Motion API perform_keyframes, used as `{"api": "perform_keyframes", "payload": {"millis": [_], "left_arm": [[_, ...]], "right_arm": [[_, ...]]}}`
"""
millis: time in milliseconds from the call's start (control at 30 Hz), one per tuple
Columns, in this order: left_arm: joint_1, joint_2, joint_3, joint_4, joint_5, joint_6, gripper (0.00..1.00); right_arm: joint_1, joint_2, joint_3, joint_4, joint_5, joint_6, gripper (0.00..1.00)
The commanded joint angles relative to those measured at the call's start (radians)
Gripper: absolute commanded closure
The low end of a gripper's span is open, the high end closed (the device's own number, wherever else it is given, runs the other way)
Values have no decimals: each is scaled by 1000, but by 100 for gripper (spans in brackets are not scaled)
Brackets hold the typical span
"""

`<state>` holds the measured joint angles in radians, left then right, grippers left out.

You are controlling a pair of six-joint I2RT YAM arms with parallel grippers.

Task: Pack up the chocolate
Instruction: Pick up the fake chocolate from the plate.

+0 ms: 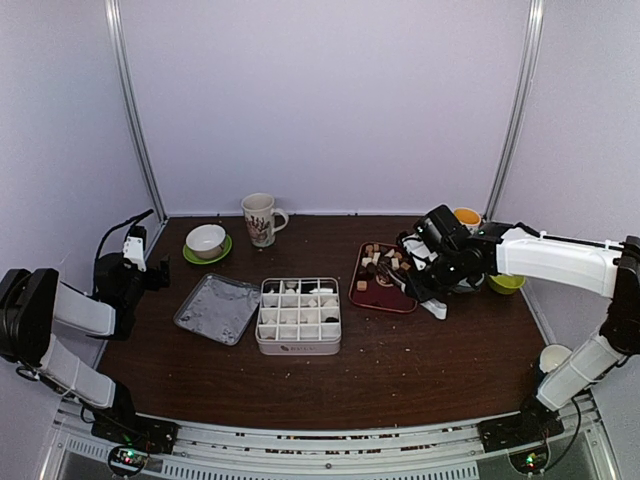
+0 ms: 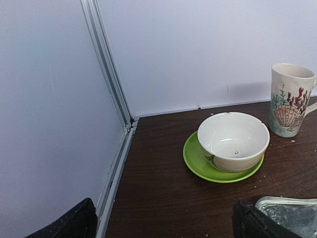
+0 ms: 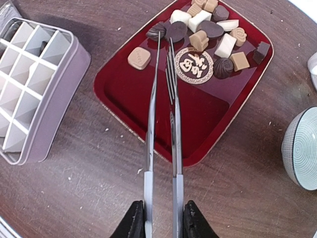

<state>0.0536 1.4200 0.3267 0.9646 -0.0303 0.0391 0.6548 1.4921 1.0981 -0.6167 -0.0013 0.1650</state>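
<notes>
The chocolate [image 3: 200, 39] lies as several dark, tan and white pieces at the far end of a red tray [image 3: 198, 114], also in the top view [image 1: 380, 262]. My right gripper [image 3: 162, 218] is shut on metal tongs [image 3: 163, 99] whose tips hover over the tray near a dark piece [image 3: 176, 30]; the tips hold nothing. The right gripper [image 1: 425, 275] sits at the tray's right side. A white divided box [image 1: 298, 315] holds a few pieces. My left gripper [image 2: 163, 223] is open and empty at the table's far left [image 1: 135, 265].
A tin lid [image 1: 217, 308] lies left of the box. A white bowl on a green saucer [image 2: 233, 141] and a shell-patterned mug [image 2: 290, 99] stand at the back left. A ribbed bowl [image 3: 302, 148], an orange cup [image 1: 466, 217] and a green dish [image 1: 507, 283] are at the right.
</notes>
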Motion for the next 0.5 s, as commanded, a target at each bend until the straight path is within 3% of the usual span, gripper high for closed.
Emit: {"api": "perform_keyframes", "payload": {"millis": [0,467], "left_arm": [[8,5,14,26,-6,-8,2],[8,5,14,26,-7,-8,2]], "right_arm": [[-3,-59,-24,-4,-47,16,73],[-3,-52,-4,-18,-96,4,74]]}}
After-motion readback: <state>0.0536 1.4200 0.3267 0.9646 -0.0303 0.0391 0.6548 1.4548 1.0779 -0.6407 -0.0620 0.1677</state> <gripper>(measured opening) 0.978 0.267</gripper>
